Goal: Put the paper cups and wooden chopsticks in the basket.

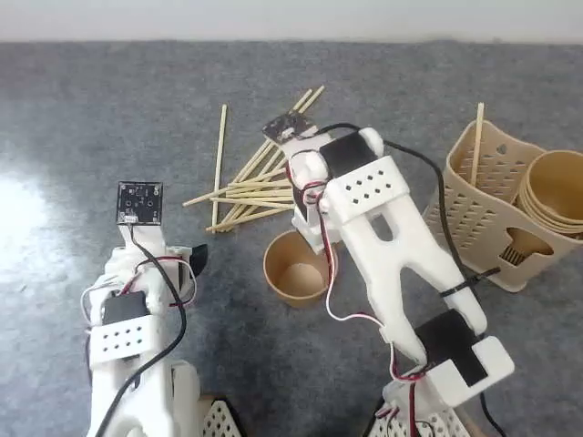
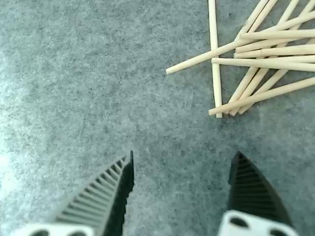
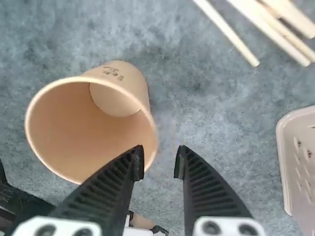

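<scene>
A brown paper cup (image 1: 293,270) stands upright on the grey carpet. My right gripper (image 3: 158,162) is slightly open at the cup (image 3: 93,128), one finger inside the rim and one outside. Wooden chopsticks (image 1: 250,196) lie in a loose pile beyond the cup. My left gripper (image 2: 184,160) is open above bare carpet, short of the chopsticks (image 2: 256,64), with nothing between its fingers. The beige basket (image 1: 483,214) stands at the right and holds stacked paper cups (image 1: 556,196) and one upright chopstick (image 1: 475,146).
The right arm (image 1: 392,237) stretches from the front edge between the cup and the basket. A corner of the basket (image 3: 298,162) lies close beside the right gripper. Open carpet spreads to the left and far side of the pile.
</scene>
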{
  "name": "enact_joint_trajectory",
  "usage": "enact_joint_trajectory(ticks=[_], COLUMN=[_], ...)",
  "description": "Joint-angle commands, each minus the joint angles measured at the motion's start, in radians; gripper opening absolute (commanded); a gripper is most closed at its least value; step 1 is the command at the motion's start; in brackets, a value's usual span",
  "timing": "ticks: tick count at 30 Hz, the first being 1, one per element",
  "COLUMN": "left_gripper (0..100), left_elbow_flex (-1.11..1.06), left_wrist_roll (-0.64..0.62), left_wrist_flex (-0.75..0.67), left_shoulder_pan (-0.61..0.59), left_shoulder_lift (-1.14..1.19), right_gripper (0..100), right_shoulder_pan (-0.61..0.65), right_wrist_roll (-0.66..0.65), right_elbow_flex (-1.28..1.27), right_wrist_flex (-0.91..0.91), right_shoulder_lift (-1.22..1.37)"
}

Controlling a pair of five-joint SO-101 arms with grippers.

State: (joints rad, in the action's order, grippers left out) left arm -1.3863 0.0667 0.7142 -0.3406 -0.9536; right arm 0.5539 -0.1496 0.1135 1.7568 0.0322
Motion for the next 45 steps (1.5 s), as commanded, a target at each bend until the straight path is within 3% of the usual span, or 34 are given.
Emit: enact_joint_trajectory(ticks=[1,32,41,45], left_gripper=[30,30,30,30], left_elbow_flex=[0.008,0.008,0.008,0.008], left_wrist_roll=[-0.015,-0.015,-0.015,-0.015], left_wrist_flex=[-0.02,-0.021,-0.023,-0.023], left_shoulder_pan=[0.005,0.005,0.005,0.005], left_shoulder_lift=[0.005,0.005,0.005,0.005], right_gripper=[11.1,11.1,10.8,0.1], right_shoulder_pan=[-0.019,0.048,0.064,0.062], right_wrist_roll=[0.003,0.011,0.04,0.038], right_elbow_flex=[0.051,-0.066,-0.077,-0.071], right_wrist_flex=[0.039,-0.065,-0.093,-0.097], right_shoulder_lift=[-0.007,0.001,0.136,0.143])
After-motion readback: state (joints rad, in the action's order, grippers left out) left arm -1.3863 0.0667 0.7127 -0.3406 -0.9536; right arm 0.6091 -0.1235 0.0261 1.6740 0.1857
